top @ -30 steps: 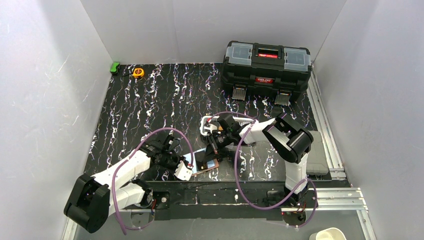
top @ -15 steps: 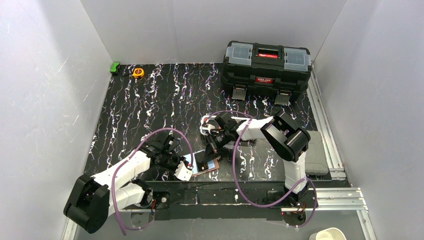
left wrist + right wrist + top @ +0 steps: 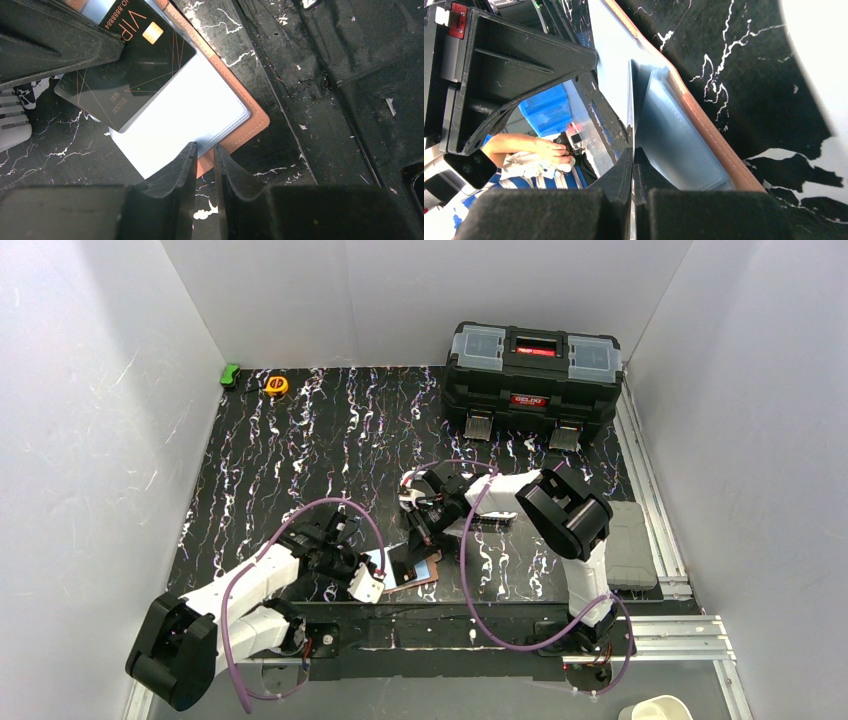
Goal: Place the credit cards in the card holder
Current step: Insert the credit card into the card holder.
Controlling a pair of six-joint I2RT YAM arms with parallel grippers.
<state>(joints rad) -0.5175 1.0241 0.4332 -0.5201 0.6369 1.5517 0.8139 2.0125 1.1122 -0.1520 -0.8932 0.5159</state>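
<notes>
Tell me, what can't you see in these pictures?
1. The black card, left wrist view: its number runs off the top edge; the right gripper covers one end.
2. The card holder, top view: too small to show its slots.
3. Right wrist view: the card is edge-on, face hidden.

Note for your log: both arms share one build.

- Left arm (image 3: pixel 245 585): white link shells between black joint housings, including one fat black cylindrical joint (image 3: pixel 170 650).
- Right arm (image 3: pixel 570 530): same white-and-black scheme, with a boxier black joint block (image 3: pixel 575 515).
- Cables: you have one purple cable (image 3: pixel 330 501) looping off the left arm and a second purple cable (image 3: pixel 463 570) off the right.
- Left gripper (image 3: pixel 205 147): matte black wedge-shaped jaws, thinning to narrow tips, finely scratched.
- Right gripper (image 3: pixel 632 150): black jaws with grainy flat backs and the same taper.
</notes>
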